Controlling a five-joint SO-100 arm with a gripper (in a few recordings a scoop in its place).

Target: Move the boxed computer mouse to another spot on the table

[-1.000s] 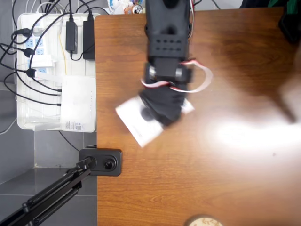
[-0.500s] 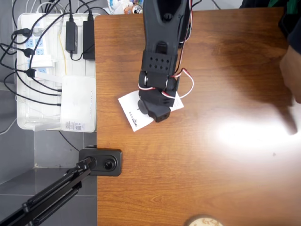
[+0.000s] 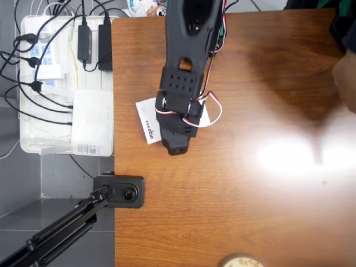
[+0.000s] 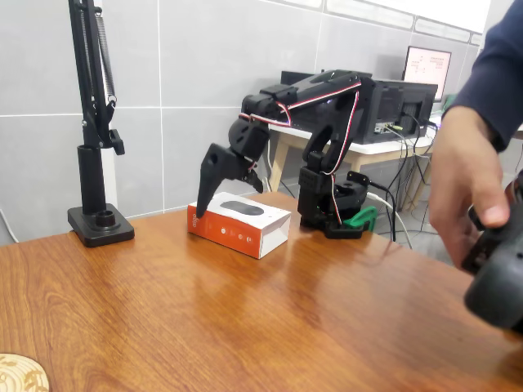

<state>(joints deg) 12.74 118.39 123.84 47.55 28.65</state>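
From above, the black arm (image 3: 183,72) hides much of the flat white mouse box (image 3: 148,119), but we can see its jaw past the box's edge.

- Looks like an office or lab workspace: a glossy wooden table (image 4: 245,327) set against a plain grey panelled wall (image 4: 163,98).
- Behind it, a desk carries a monitor (image 4: 426,64) and a dark machine (image 4: 392,102), cables trailing down.
- Beside the tabletop, a white tray of power strips (image 3: 61,83) is crowded with plugs and adapters.
- A camera on a black boom stand (image 4: 94,139) is clamped at the edge.
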